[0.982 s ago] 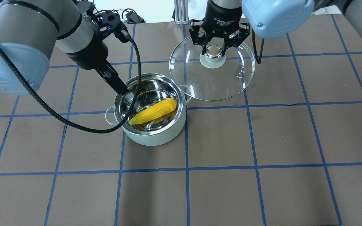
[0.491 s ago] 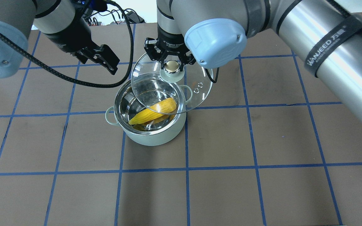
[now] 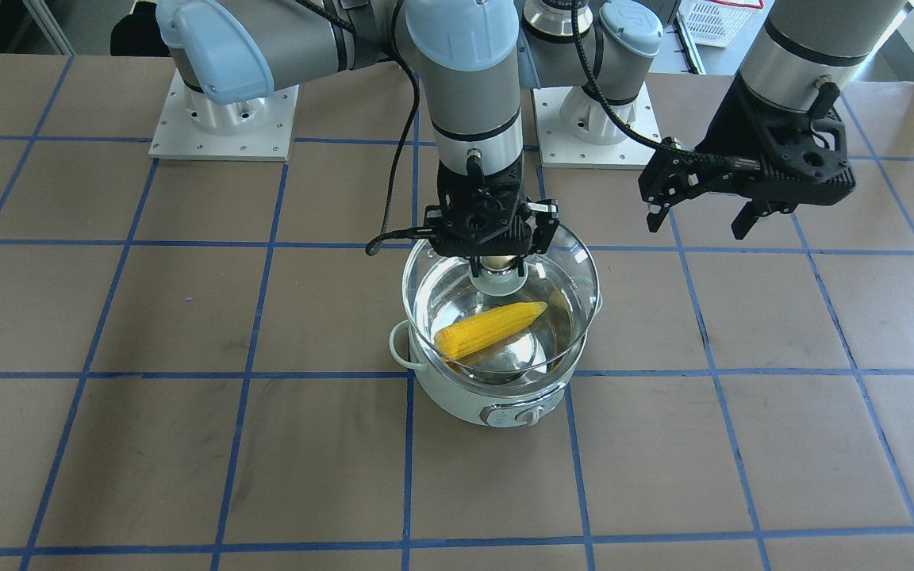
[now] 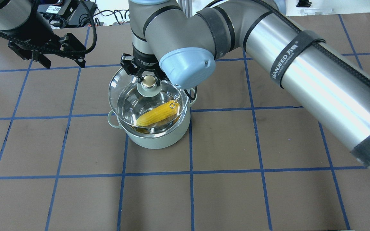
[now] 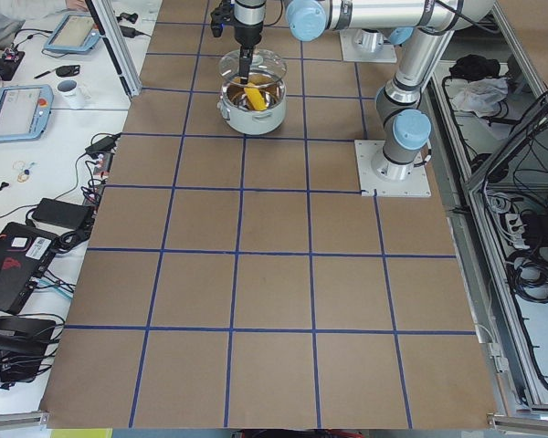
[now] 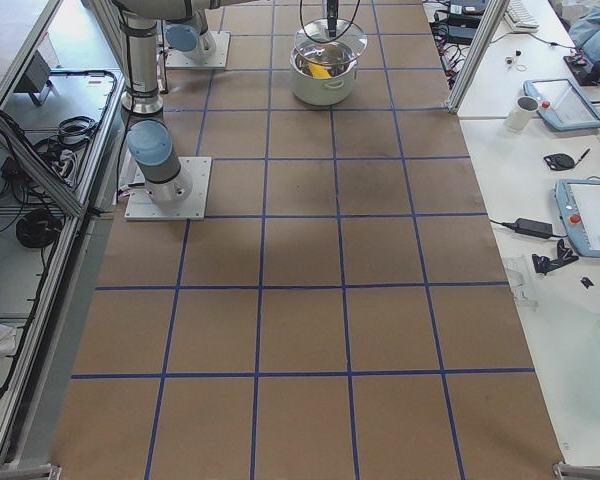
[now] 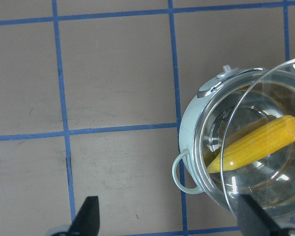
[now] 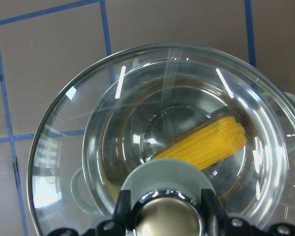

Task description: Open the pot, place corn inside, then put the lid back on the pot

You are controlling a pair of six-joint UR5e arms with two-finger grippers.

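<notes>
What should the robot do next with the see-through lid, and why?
Probably lower the lid straight down onto the pot, nudging it to centre on the way. The right end effector grips the lid, which hangs above the pot and looks a bit off-centre, and the corn already lies inside.
</notes>
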